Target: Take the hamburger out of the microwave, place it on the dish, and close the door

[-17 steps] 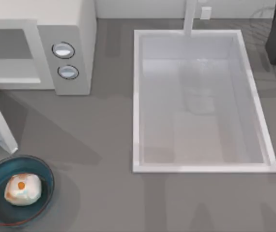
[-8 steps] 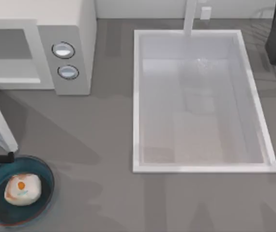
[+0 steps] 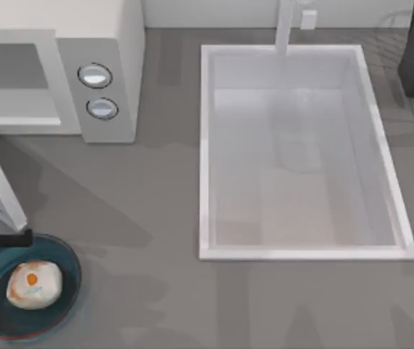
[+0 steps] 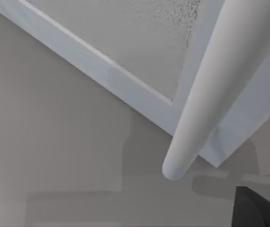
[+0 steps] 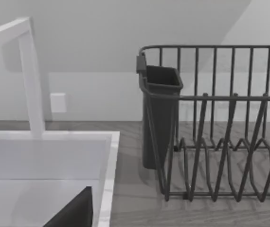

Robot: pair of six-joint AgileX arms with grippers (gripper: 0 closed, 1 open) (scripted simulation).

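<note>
A rendered kitchen counter: a boxy white-grey microwave (image 3: 98, 69) with two round silver-blue knobs stands at the grey worktop's (image 3: 163, 218) left, beside a large white rectangular sink (image 3: 305, 251) with a white tap (image 5: 28, 75). A dark wire dish rack (image 5: 220, 127) holding a dark cutlery cup (image 5: 158, 113) stands by the sink.

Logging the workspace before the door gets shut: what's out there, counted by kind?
Microwave: 1
Microwave knobs: 2
Hamburger: 1
Dish: 1
Sink: 1
Faucet: 1
Drying rack: 1
Left gripper: 1
Total: 9
</note>
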